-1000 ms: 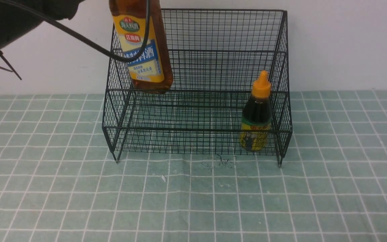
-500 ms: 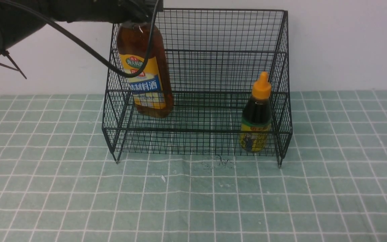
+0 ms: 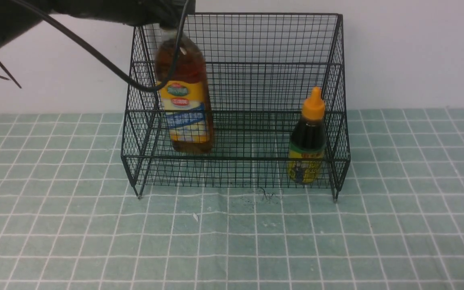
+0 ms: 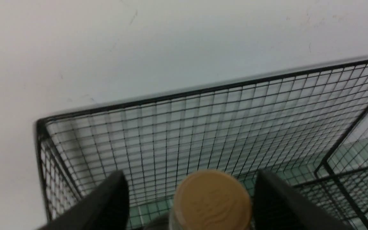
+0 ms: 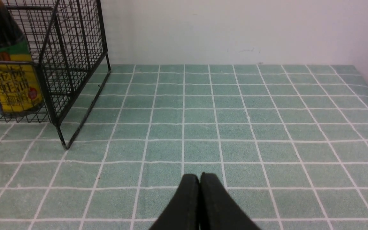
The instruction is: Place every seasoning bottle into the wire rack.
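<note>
from the front, the wire rack [image 3: 236, 108] stands toward the back edge of the checked tablecloth [image 3: 232, 241], close to the wall. the small dark bottle [image 3: 307, 141] with its orange cap stands upright in the lower tier at the rack's right end. the tall amber bottle [image 3: 184, 100] is at the rack's left end, roughly upright, its base low in the front tier; it looks blurred, so i can't say it has settled. the left gripper [image 3: 167, 20] sits right over its top, but from here i can't tell how the jaws stand. the right arm doesn't show at all. i'd judge both bottles are in the rack, with only the left arm's retreat to come, provided the tall one stays standing.

the left wrist view supplies what the front lacks: the gold cap [image 4: 212, 200] sits between two black fingers [image 4: 107, 201] that stand well apart, the left one clear of it and the right one close beside it, so the left gripper [image 4: 190, 199] is spread wide and holds nothing. the rack's mesh back [image 4: 203, 127] is just behind.

the right wrist view shows the right gripper [image 5: 199, 182], jaws pressed together and empty, above bare cloth well clear of the rack's right corner leg [image 5: 63, 142]. the small bottle's yellow label [image 5: 8, 86] reads clearly through the mesh.
</note>
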### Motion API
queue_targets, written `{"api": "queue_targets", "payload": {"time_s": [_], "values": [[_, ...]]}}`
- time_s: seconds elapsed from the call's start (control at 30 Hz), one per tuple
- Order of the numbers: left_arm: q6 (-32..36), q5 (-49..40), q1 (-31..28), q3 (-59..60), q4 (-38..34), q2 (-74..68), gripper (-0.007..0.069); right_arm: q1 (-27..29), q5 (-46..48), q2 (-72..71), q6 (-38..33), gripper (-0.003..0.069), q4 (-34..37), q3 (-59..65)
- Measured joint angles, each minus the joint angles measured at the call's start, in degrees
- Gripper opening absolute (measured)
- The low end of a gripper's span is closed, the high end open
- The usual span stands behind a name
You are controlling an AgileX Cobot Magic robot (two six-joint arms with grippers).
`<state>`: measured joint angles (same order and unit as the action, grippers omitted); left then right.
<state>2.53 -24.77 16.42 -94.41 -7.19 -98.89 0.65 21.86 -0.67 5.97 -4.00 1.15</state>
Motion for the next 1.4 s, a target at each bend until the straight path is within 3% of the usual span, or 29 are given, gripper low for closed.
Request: {"api": "queue_targets", "payload": {"time_s": [0.13, 0.27, 0.43, 0.6, 0.67, 0.8, 1.17, 1.4], "values": [[1.03, -1.1, 0.0, 0.0, 0.33, 2.39, 0.0547, 0.0, 0.0, 0.0, 0.0, -0.0015, 0.0, 0.0], [1.83, -3.3, 0.0, 0.0, 0.7, 5.91, 0.0513, 0.0, 0.0, 0.0, 0.0, -0.0015, 0.0, 0.0], [1.88, -11.01, 0.0, -0.07, 3.69, 11.16, 0.0335, 0.0, 0.0, 0.0, 0.0, -0.0015, 0.0, 0.0], [1.88, -22.31, 0.0, 0.07, 6.84, 18.21, 0.0052, 0.0, 0.0, 0.0, 0.0, -0.0015, 0.0, 0.0], [1.83, -24.08, 0.0, 1.53, 7.19, 21.85, 0.0009, 0.0, 0.0, 0.0, 0.0, -0.0015, 0.0, 0.0], [0.94, -24.07, 0.0, 6.75, 6.35, 28.71, -0.0006, 0.0, 0.0, 0.0, 0.0, -0.0015, 0.0, 0.0], [-1.81, -6.29, 0.0, 43.4, -2.87, 60.57, -0.0006, 0.0, 0.0, 0.0, 0.0, -0.0015, 0.0, 0.0], [-1.83, -6.69, 0.0, 55.29, -5.06, 71.63, -0.0006, 0.0, 0.0, 0.0, 0.0, -0.0015, 0.0, 0.0]]}}
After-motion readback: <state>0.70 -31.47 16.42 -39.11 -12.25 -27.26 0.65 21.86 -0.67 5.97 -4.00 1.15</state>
